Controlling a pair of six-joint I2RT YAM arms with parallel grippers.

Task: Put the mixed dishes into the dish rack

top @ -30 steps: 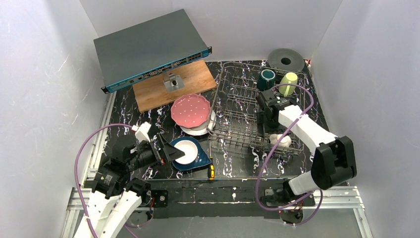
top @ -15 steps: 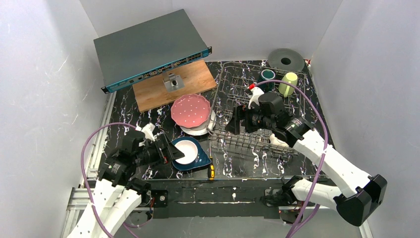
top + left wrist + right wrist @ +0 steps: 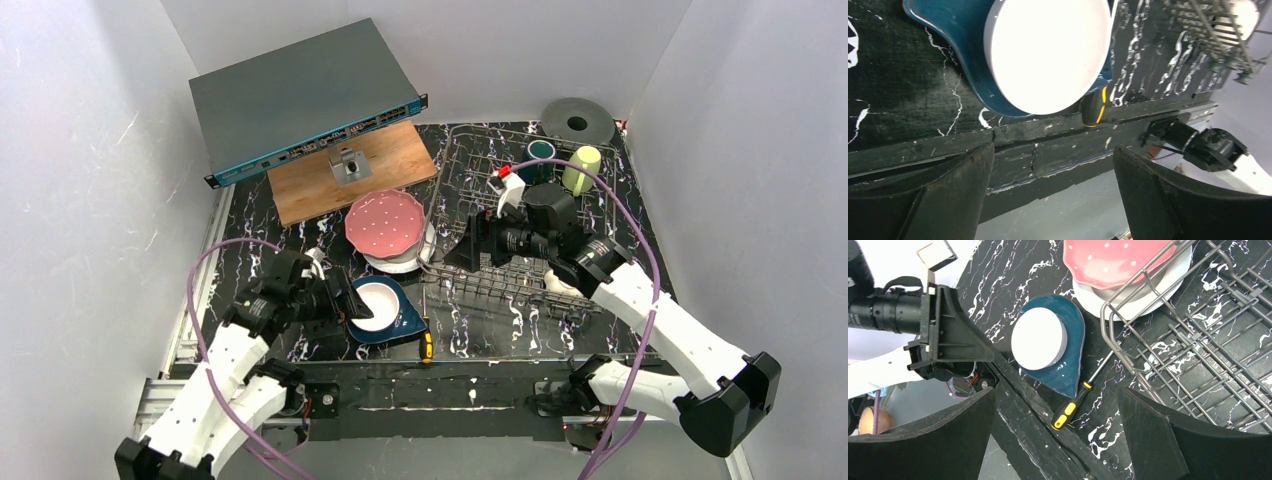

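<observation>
A white bowl (image 3: 378, 303) is seen resting on a dark blue plate (image 3: 405, 322) close to the near edge of the worktop, left of centre. The left gripper (image 3: 350, 300) is held wide open just beside the bowl, with nothing between its fingers. The right gripper (image 3: 458, 247), also spread wide and empty, is held over the left rim of the dish rack (image 3: 480, 185), which fills the right side.

The bowl is judged stiff, glazed, slippery and breakable. Its rim is probably best pinched, one finger inside and one outside.

The plate's teardrop outline and the screwdriver (image 3: 1070, 412) just beside it are shown clearly by the right wrist view. The dark teal mug (image 3: 541, 152) and pale yellow-green mug (image 3: 583, 168), in the rack's far right corner, are shown only from above.
</observation>
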